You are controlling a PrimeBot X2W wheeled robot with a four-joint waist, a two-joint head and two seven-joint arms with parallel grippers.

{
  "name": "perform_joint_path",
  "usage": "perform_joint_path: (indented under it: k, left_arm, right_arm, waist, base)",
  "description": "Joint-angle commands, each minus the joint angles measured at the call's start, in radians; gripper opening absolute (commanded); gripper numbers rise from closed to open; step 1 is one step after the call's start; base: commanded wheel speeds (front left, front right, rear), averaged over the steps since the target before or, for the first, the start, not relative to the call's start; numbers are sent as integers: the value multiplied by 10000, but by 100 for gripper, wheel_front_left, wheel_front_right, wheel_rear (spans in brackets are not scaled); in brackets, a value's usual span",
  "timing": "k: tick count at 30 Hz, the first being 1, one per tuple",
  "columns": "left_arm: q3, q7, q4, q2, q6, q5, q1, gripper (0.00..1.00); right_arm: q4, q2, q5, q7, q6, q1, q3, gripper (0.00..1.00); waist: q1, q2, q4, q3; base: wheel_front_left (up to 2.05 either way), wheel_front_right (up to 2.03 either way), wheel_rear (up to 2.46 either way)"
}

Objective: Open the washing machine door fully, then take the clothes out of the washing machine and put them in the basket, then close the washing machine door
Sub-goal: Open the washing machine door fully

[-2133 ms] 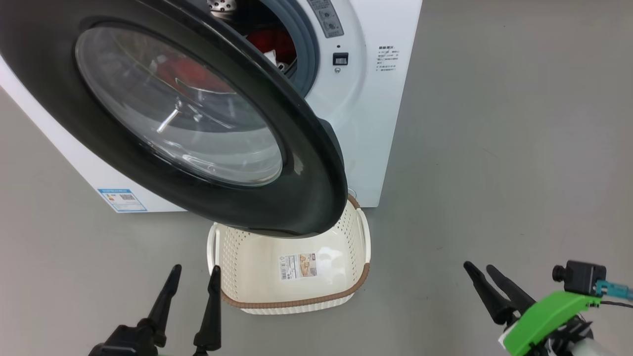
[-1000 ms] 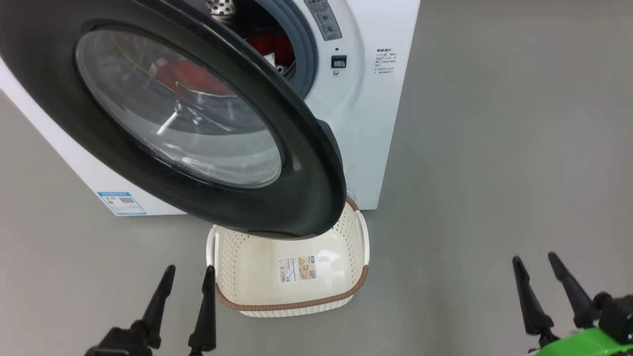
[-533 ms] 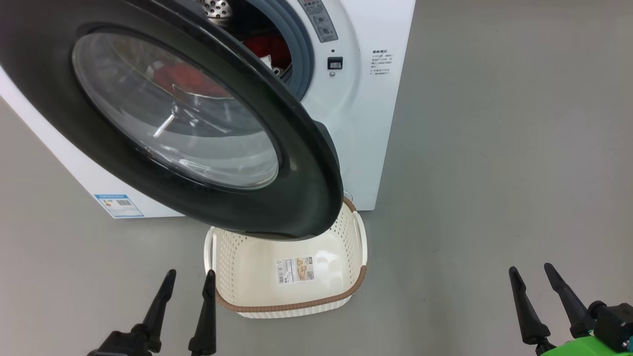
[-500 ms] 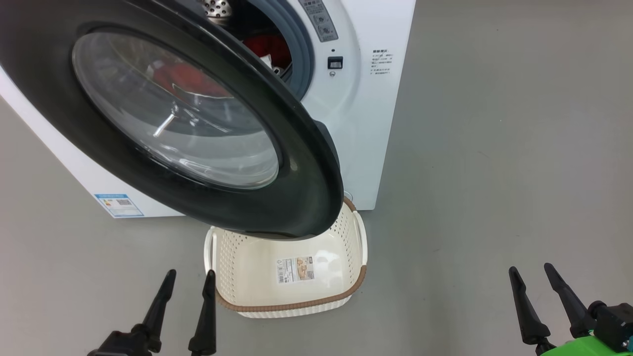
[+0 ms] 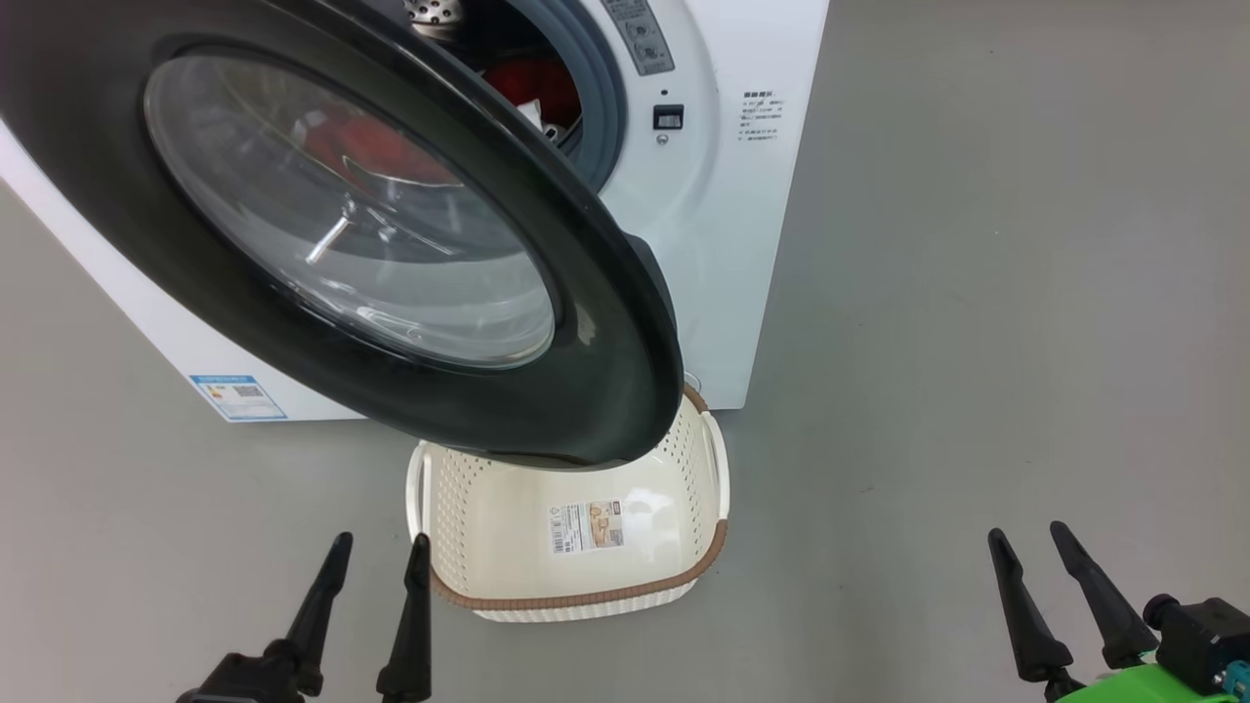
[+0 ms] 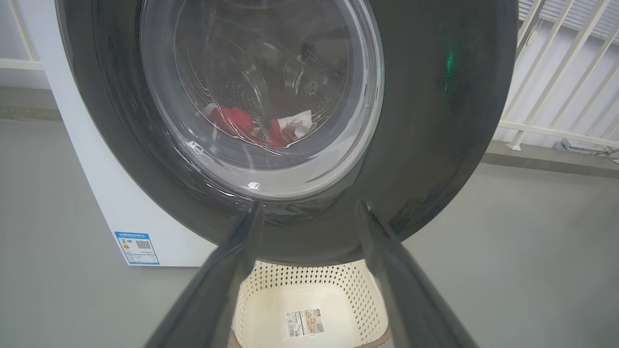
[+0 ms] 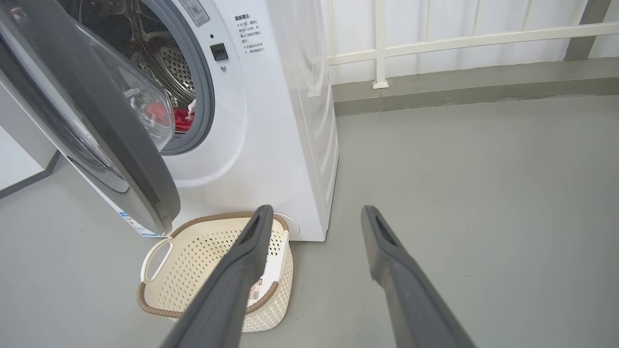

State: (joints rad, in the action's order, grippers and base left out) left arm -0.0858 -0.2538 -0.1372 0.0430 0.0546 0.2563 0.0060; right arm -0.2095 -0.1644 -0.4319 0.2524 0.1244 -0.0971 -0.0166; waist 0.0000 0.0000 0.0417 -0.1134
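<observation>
I had the washing machine door (image 5: 605, 371) standing only part-way open, hinged on the left of the head view, its broad face slanting from upper left down to a free edge at lower right that overhung the back of the basket (image 5: 586, 598). The basket sat empty on the floor, hard against the foot of the washing machine (image 5: 723, 244) as far as I could tell. The clothes (image 6: 232, 121), red with a white patch, lay at the bottom of the drum behind the door glass. The left gripper (image 5: 383, 539) hung low in front of the door, its fingers (image 5: 412, 615) spread wide on nothing and aimed straight at the door's lower rim, near it but not touching. The right gripper (image 5: 1025, 529) was well apart to the right, its fingers (image 5: 1018, 610) also apart and empty, pointing to the right of the gap between the free edge and the machine's front. I judged the left arm nearer the door, while the right had the cleaner line behind that edge to swing it wider. The blue sticker (image 5: 239, 395) carried a QR code, the basket's paper label (image 5: 588, 525) a barcode, and the small print (image 5: 765, 117) beside the latch was too fine to read; I could make out no brand
</observation>
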Motion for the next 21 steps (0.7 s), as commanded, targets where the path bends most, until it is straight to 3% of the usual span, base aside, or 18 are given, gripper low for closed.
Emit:
perform_joint_path:
  k: [1,2,9,21]
  left_arm:
    - [275,-80,244,72,33,-12,-159,100]
    - [259,-80,240,72,31,-9,-161,100]
    - [191,-80,248,72,-7,28,-151,100]
    - [-24,-80,354,72,-64,188,-358,100]
  right_arm:
    - [243,-290,-149,93,63,426,-289,10]
    - [253,-292,-231,93,63,481,-321,0]
    - [350,-439,-630,93,63,965,-834,0]
    - [354,-468,-2218,93,63,3339,-1672,0]
  waist:
    - [0,0,28,-2]
    - [0,0,42,-2]
    - [0,0,138,0]
    - [0,0,539,-322]
  base:
    - [0,0,0]
    - [0,0,0]
    - [0,0,0]
    - [0,0,0]
